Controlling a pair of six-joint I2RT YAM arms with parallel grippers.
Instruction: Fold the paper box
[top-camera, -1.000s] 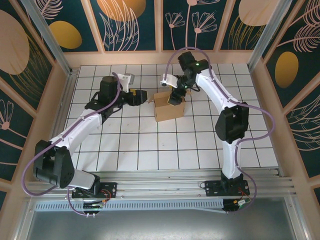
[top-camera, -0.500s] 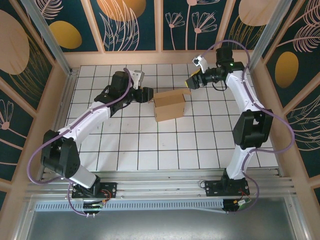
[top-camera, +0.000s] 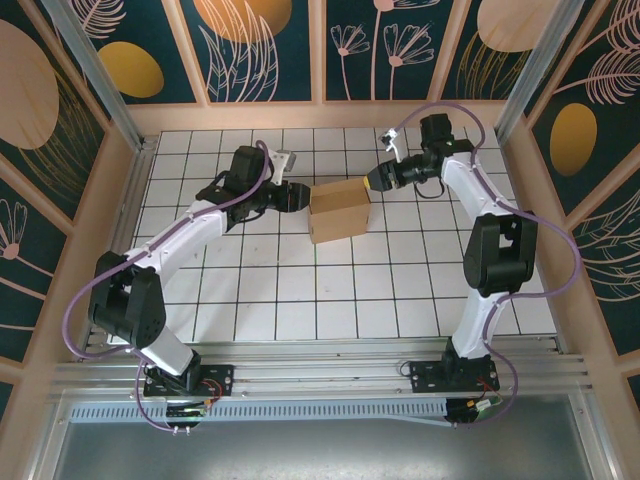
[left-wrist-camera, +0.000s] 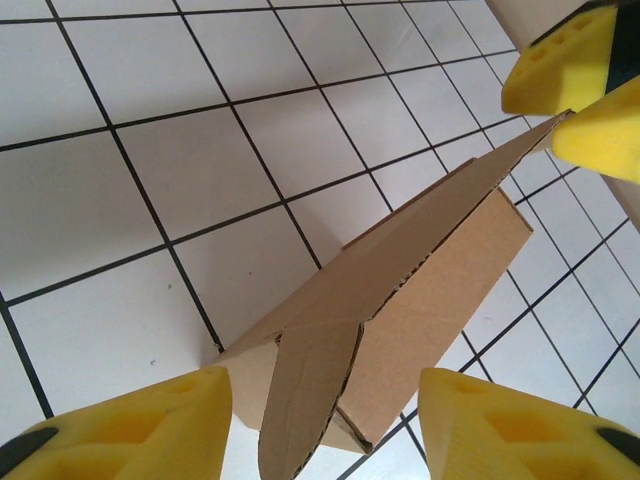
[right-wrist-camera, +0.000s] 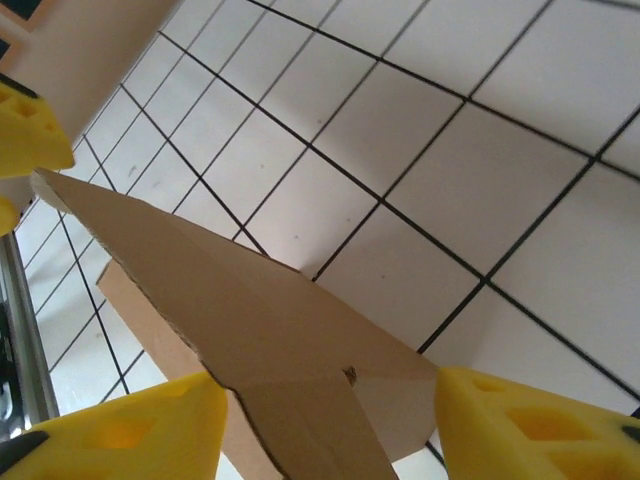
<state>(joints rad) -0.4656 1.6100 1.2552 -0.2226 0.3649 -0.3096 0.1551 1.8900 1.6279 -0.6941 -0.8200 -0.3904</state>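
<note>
Midway across the white gridded bench (top-camera: 400, 290) sits the plain brown corrugated cardboard box (top-camera: 338, 208); my left fingers (left-wrist-camera: 120, 425) and my right fingers (right-wrist-camera: 540, 425), both half-spread, straddle its opposite ends, contact unclear.

**No lettering to read**

Scanning every view now, and no word, number or brand comes up legible. The paper box (top-camera: 338, 208) shows bare brown cardboard on each face in sight. The tiled table (top-camera: 260, 290) carries only black grid lines. The wall panels (top-camera: 260, 45) offer painted flowers and gold discs, no writing.
</note>
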